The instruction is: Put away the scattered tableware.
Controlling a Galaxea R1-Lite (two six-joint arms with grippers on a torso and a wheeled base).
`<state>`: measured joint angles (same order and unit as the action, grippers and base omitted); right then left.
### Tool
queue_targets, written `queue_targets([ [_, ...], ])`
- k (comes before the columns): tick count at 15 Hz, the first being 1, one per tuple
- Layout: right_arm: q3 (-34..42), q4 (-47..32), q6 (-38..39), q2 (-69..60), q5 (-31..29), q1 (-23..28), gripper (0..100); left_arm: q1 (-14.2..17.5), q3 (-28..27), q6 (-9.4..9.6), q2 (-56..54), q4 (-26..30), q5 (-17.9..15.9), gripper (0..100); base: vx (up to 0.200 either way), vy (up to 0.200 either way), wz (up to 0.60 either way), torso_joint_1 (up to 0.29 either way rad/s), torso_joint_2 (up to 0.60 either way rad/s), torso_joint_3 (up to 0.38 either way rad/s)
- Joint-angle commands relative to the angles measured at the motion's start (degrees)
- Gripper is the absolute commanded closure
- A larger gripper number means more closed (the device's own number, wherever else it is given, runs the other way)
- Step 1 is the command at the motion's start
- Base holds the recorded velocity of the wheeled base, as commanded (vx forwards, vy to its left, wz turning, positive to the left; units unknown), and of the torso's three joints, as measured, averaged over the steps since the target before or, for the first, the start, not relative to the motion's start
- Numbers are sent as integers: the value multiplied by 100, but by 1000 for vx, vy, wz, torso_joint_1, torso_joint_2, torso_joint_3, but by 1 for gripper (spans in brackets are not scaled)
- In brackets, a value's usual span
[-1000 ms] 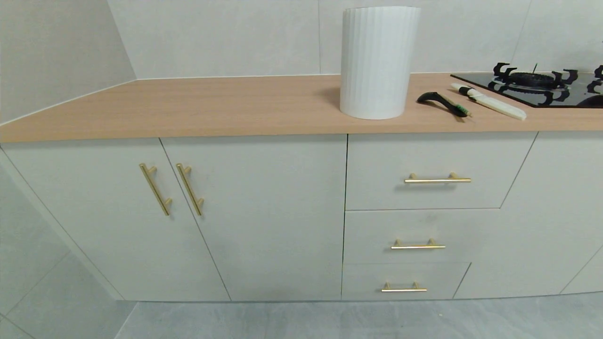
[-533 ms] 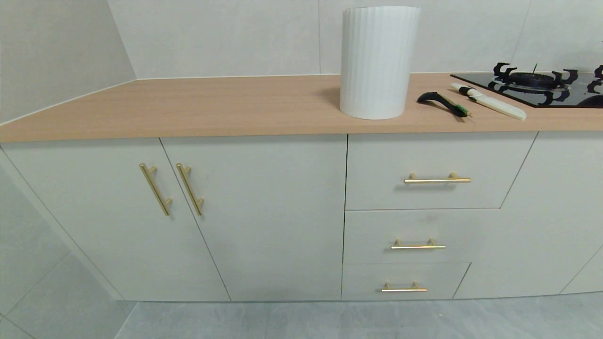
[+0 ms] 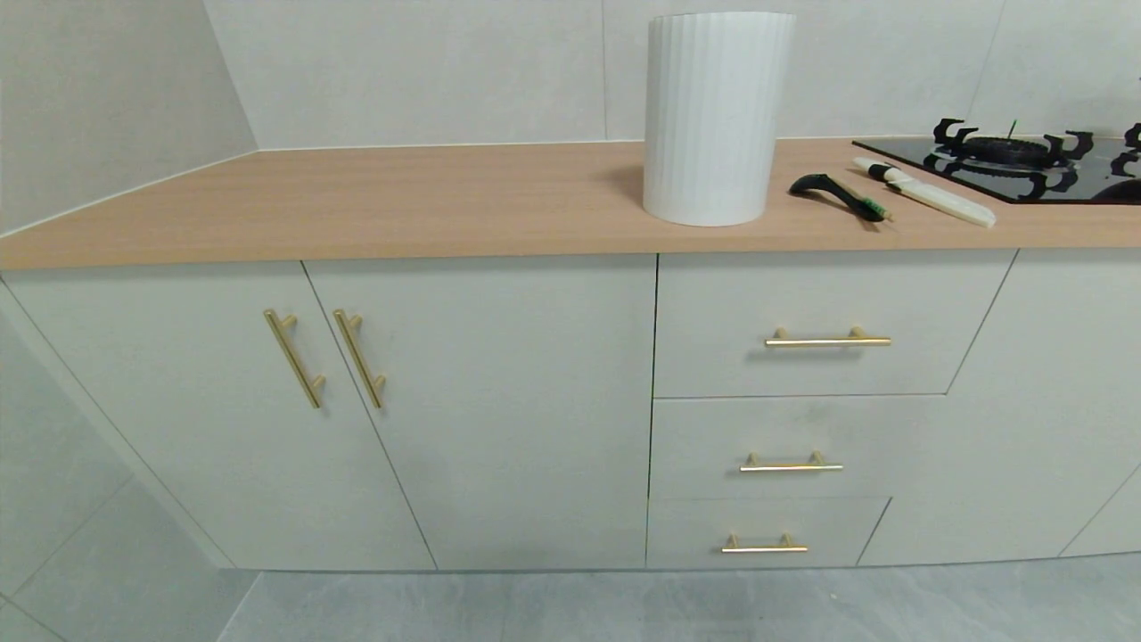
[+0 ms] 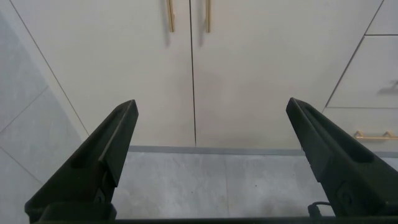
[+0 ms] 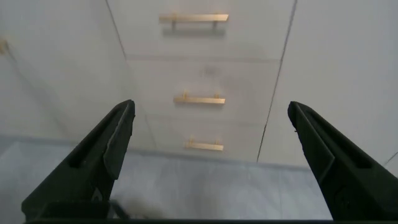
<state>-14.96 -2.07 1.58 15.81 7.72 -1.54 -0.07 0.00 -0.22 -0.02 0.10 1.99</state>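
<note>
Black at the handle and green at the tip, the small utensil [image 3: 838, 196] lies flat on the wooden countertop [image 3: 401, 201], near its front edge. Just beside it on the right lies the white knife [image 3: 927, 193], pale along its length with a dark band near its far end. It is angled so that its far end reaches the edge of the black hob [image 3: 1007, 165]; whether it touches the hob I cannot tell. The two pieces lie close together but apart. Just left of the utensil the white ribbed container [image 3: 718, 116] stands upright, tall and broad, and blocks the way in from the countertop's left stretch. Below this part of the counter three drawers are stacked, all closed, each with a horizontal brass handle: the top drawer [image 3: 829, 303], the middle drawer [image 3: 793, 428] and the bottom drawer [image 3: 767, 522]. Left of them are two closed cupboard doors [image 3: 499, 401], their upright brass handles side by side. The left gripper [image 4: 211, 109] hangs low in front of those doors, its fingers spread wide. The right gripper [image 5: 211, 107] faces the drawers, its fingers likewise wide apart.
</note>
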Motion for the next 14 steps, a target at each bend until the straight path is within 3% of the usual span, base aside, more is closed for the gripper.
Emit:
queue_targets([
  [1,-253,49,-115,1451,107,-40,0,-1,0,-4,2,-1,3,0,0,0,0,0,0,0],
  [6,-886,181,-115,3455,107,-295,0,-1,0,-4,2,-1,3,0,0,0,0,0,0,0],
  [14,-1554,1315,-123,6030,63,-470,0,-1,0,-4,2,-1,3,0,0,0,0,0,0,0],
])
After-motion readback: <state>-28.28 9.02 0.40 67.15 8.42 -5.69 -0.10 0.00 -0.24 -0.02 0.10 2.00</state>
